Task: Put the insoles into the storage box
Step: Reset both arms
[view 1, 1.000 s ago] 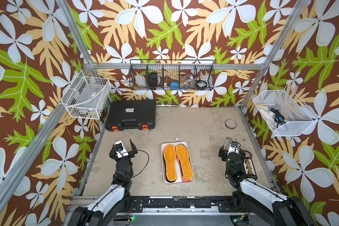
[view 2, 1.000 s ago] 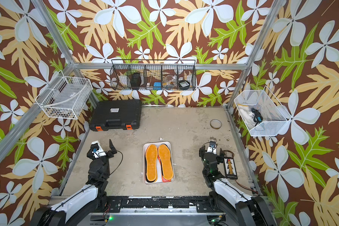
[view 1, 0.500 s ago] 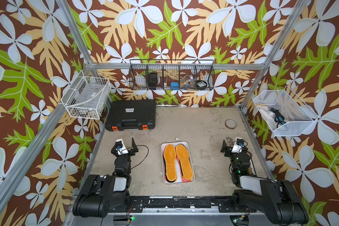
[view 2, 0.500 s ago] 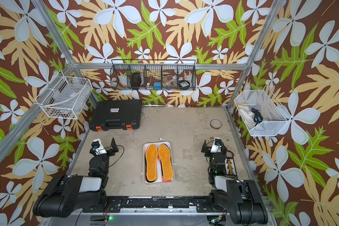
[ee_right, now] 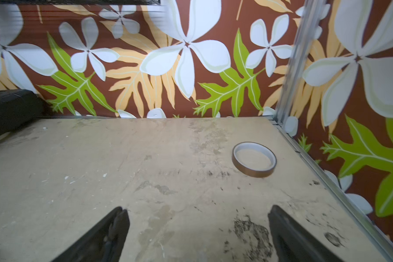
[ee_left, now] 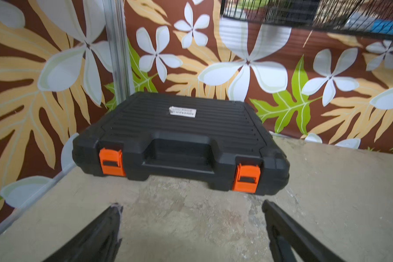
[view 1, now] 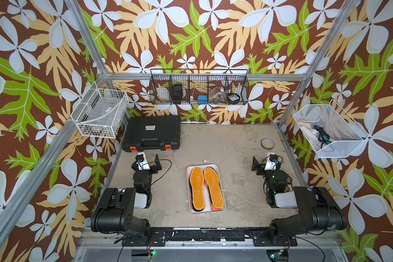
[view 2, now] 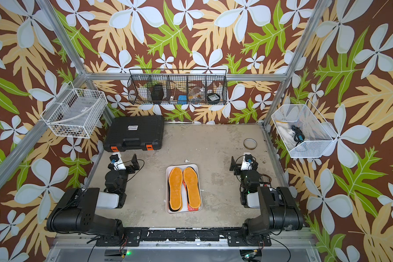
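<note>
Arms (view 1: pixel 120 211) folded back; insoles (view 1: pixel 196 188) fill storage box (view 1: pixel 206 197), lower layers mostly hidden.

Fingers (ee_left: pixel 95 236) spread apart above the table (ee_left: pixel 191 222), facing a black case (ee_left: pixel 179 136).

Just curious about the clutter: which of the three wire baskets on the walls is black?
The long basket on the back wall, divided into compartments, is the black one. The left-wall basket and the right-wall basket are white.
</note>
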Motion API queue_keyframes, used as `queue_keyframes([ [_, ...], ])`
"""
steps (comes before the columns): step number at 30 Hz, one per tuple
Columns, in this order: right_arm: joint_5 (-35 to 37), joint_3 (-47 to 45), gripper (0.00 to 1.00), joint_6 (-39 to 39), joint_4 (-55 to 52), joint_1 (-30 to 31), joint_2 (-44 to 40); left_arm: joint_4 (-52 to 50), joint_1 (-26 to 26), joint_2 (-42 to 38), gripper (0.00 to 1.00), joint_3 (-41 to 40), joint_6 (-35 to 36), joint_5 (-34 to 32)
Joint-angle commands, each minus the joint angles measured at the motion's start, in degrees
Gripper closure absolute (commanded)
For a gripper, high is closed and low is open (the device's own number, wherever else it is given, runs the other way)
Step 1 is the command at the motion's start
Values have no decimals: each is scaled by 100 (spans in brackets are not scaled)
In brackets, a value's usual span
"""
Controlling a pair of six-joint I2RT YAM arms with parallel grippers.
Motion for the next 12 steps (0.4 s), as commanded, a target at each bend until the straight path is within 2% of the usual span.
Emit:
queue_keyframes([
  [1, 178, 94, 0, -70, -467, 29, -66, -256, 12, -23, 0, 2, -36, 146],
  [12, 372, 125, 0, -170, -479, 147, -17, -177, 8, -25, 0, -40, -32, 167],
])
